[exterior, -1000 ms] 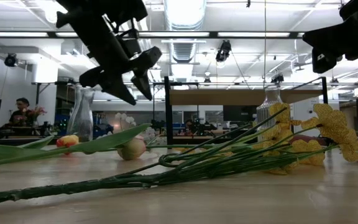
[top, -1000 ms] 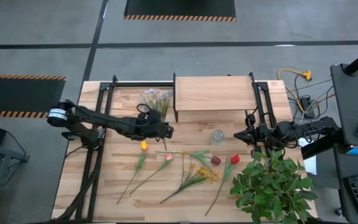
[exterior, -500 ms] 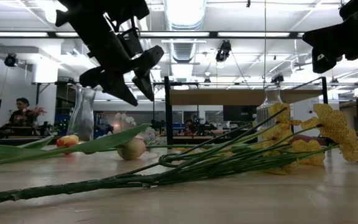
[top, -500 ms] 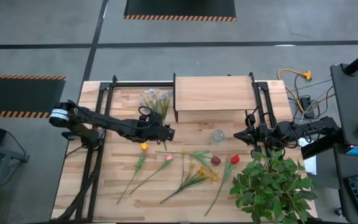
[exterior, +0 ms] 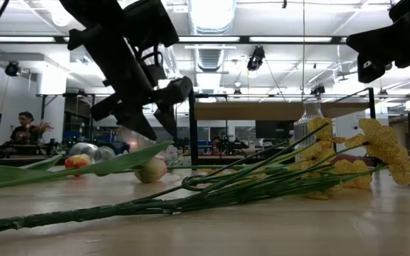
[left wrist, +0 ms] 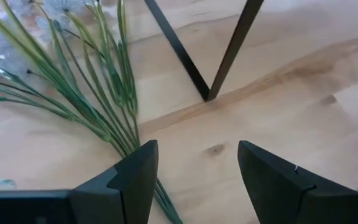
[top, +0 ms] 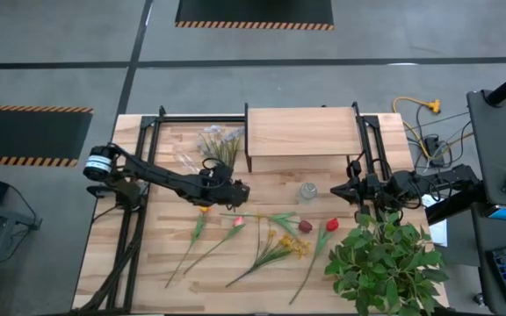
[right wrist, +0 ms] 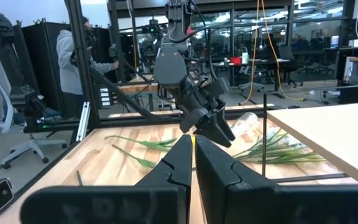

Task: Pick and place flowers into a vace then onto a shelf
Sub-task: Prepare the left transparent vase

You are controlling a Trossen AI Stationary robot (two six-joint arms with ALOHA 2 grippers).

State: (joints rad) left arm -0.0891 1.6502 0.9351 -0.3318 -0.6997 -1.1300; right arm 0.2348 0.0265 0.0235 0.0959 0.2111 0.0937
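Note:
My left gripper point(top: 242, 190) point(exterior: 164, 134) hangs open a little above the table, in front of the shelf point(top: 303, 132), a light board on thin black legs. In the left wrist view its fingers straddle bare wood just past the green stems of the pale blue-white sprigs point(left wrist: 98, 99) point(top: 220, 140). The yellow tulip point(top: 203, 209) lies just near of it. The pink point(top: 237, 221), dark red point(top: 305, 226) and red point(top: 331, 225) flowers and the yellow blossoms point(top: 292, 246) lie flat on the table. A clear vase point(top: 185, 160) lies on its side by the left arm. A second vase point(top: 307, 191) stands upright. My right gripper point(top: 353, 190) point(right wrist: 192, 163) waits shut at the right.
A bushy leafy plant point(top: 385, 259) fills the near right corner. The shelf's black legs point(left wrist: 211, 68) stand just beyond my left fingers. Black frame rails point(top: 148, 132) run along the table's left and right sides. A person point(right wrist: 70, 59) stands beyond the table.
My left gripper has sunk toward the table, staying open. The clear vase that stood upright by the left arm now lies tipped on its side.

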